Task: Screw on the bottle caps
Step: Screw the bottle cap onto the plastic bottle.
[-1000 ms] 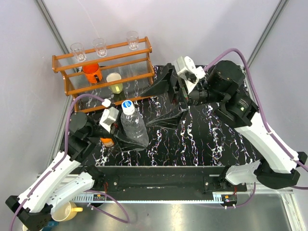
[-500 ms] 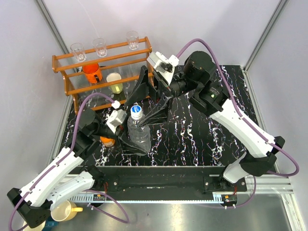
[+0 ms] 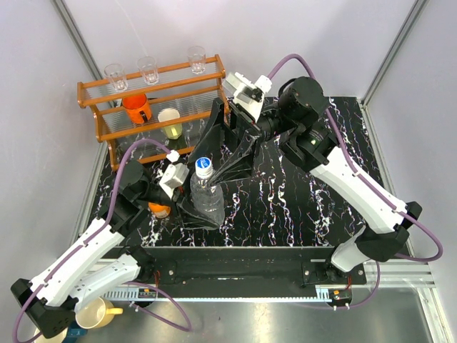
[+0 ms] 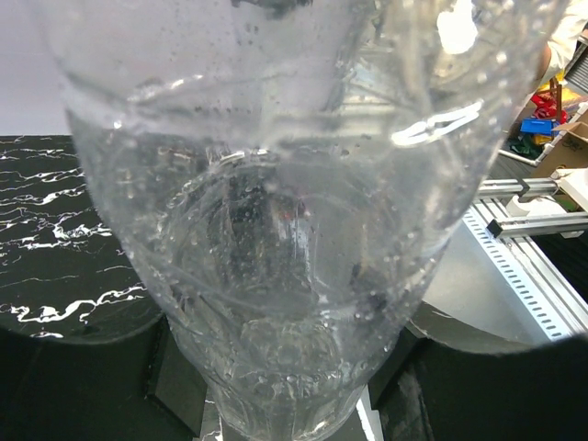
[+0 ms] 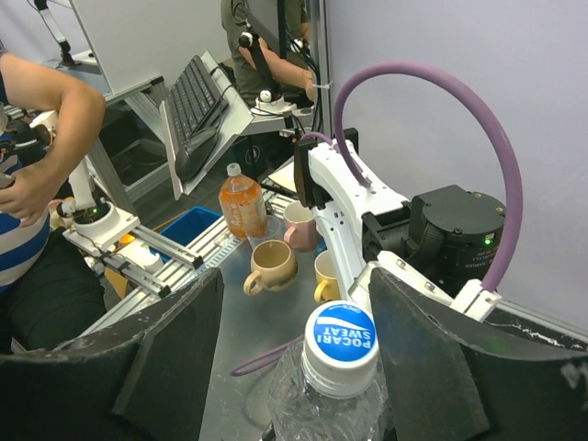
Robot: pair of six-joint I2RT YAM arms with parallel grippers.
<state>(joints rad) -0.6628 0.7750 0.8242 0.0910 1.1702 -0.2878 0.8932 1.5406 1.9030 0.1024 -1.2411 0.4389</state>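
Marbled table (image 3: 300,207), rack (image 3: 168,71) behind, left hand (image 3: 188,209) holding water bottle (image 3: 207,199), right hand (image 3: 206,170) wide astride cap (image 5: 340,347)

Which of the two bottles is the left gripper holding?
The taller clear water bottle, wearing the blue-topped cap, sits in the left gripper; the squat orange bottle stands ungripped beside it.

Light: bright, even, from above; I see soft shadows.
Glare: white glints on bottle (image 4: 276,230).
Focus: left wrist view blurs close up; right wrist sharp.
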